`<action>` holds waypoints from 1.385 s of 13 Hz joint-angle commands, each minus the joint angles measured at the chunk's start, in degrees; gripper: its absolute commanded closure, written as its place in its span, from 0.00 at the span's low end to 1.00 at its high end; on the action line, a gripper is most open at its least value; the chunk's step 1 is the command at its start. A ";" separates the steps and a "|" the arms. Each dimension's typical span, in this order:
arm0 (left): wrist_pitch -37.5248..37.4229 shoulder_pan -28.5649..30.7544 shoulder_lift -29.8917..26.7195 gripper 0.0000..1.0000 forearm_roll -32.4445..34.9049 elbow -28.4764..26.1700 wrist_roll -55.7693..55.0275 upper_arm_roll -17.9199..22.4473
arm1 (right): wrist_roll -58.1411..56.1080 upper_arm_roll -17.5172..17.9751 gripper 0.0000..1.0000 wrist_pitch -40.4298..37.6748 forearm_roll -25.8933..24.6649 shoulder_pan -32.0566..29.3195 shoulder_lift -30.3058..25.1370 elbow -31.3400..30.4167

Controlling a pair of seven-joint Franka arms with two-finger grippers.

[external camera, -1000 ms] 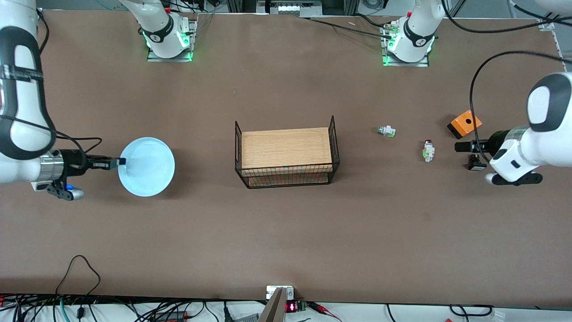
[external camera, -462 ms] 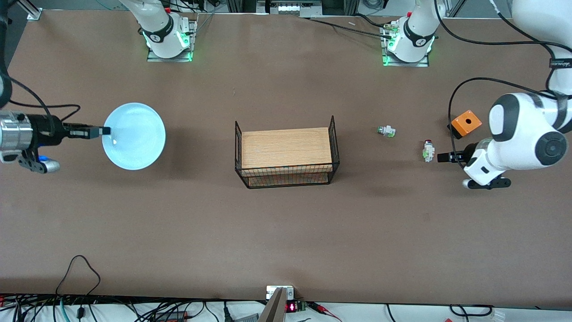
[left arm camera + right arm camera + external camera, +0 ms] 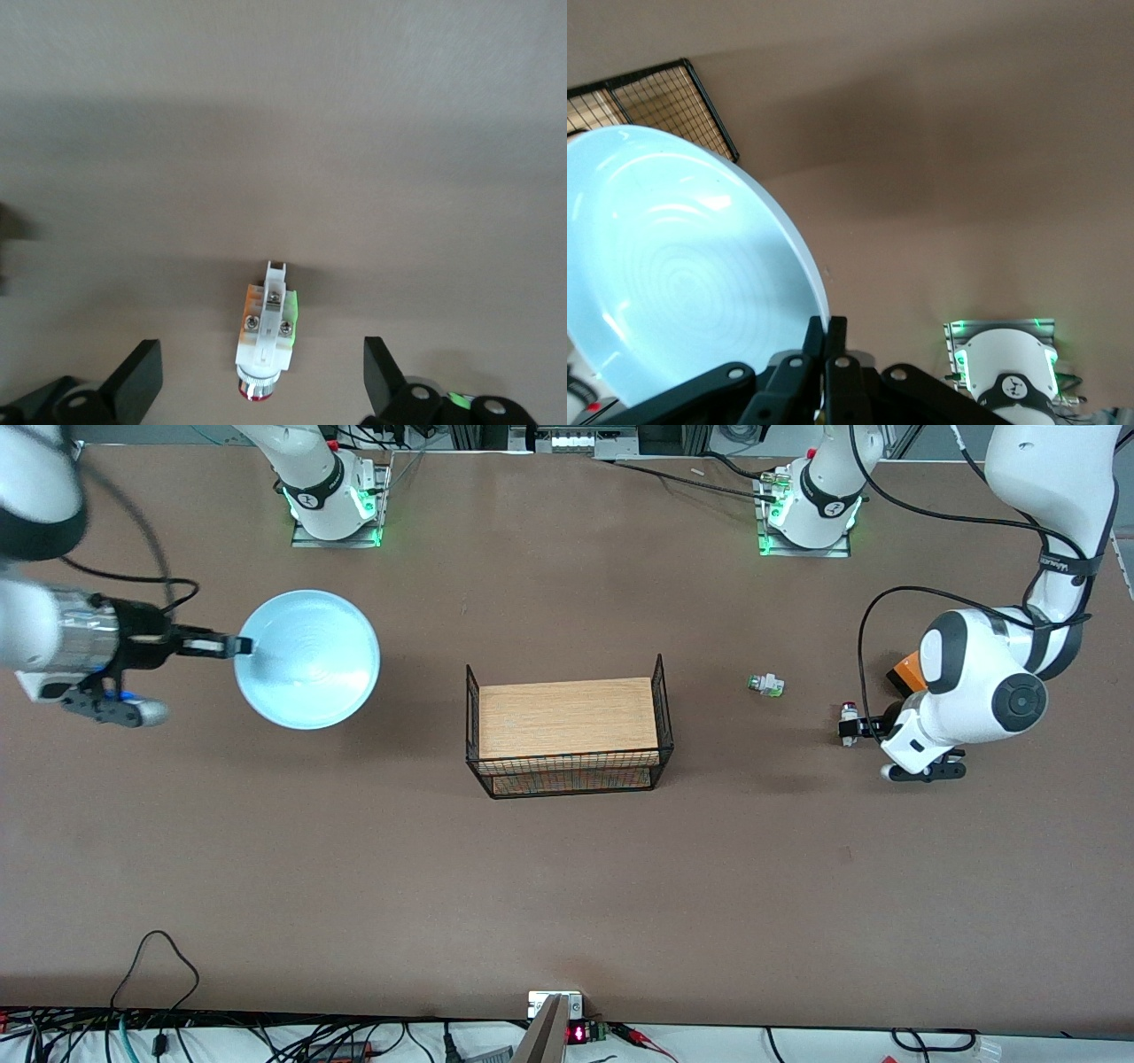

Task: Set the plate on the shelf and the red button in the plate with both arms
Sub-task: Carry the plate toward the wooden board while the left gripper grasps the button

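Observation:
The light-blue plate is held up in the air by its rim, over the table at the right arm's end. My right gripper is shut on that rim; in the right wrist view the fingers pinch the plate's edge. The red button, a white switch body with a dark red cap, lies on the table at the left arm's end. My left gripper is open and low above it. In the left wrist view the button lies between the two fingers, apart from both.
A black wire basket holding a wooden block stands mid-table. A white piece with a green cap lies between the basket and the red button. An orange box sits partly hidden by the left arm.
My right gripper has lifted the plate. My left gripper has come down, its open fingers still above the red button.

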 commanded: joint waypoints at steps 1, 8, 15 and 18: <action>3.37 -0.03 0.64 0.00 -0.20 -2.45 1.99 -0.14 | 9.82 -0.30 1.00 0.78 -5.27 9.97 -1.70 -0.93; 6.89 0.15 4.52 0.00 -0.28 -3.42 3.67 -0.14 | 30.84 -0.30 1.00 6.83 -6.60 23.97 -0.64 0.12; 2.94 0.15 1.98 0.90 -0.28 -3.86 3.76 -0.23 | 42.97 -0.39 1.00 15.98 -9.24 33.47 5.59 0.12; -0.48 0.15 0.05 1.00 -0.28 -3.33 3.85 -0.23 | 47.11 -0.39 1.00 19.32 -10.99 36.02 9.10 0.21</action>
